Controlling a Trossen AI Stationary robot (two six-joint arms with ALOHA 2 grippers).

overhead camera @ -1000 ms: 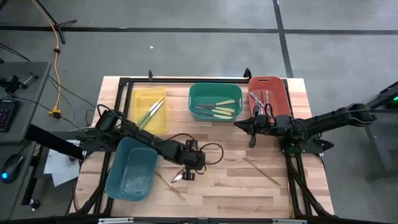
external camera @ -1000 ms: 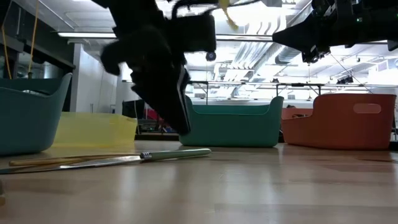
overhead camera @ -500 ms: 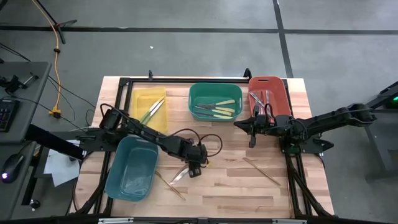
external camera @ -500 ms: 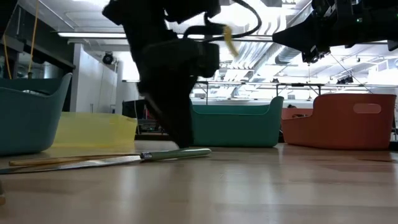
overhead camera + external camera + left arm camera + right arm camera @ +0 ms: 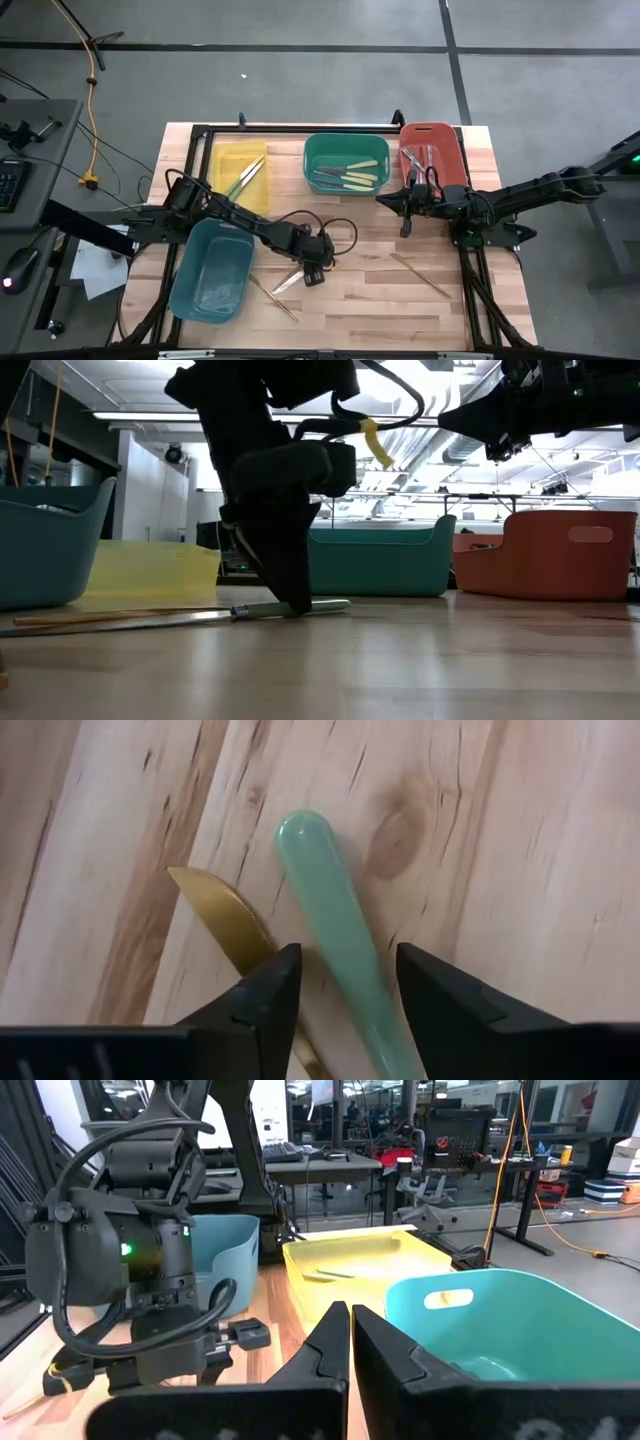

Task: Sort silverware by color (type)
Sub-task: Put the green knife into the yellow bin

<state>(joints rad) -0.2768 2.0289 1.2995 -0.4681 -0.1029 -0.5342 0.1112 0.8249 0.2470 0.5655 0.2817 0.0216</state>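
Left wrist view: green-handled utensil between open left pincer.

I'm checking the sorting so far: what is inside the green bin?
In the high view, the green bin holds several yellow-handled utensils, lying roughly across it. Their exact number is hard to tell, and anything beneath them is covered.

Right gripper jaws shut; left gripper beyond.

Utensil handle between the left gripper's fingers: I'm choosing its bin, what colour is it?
Pale green handle, clearest in the left wrist view.
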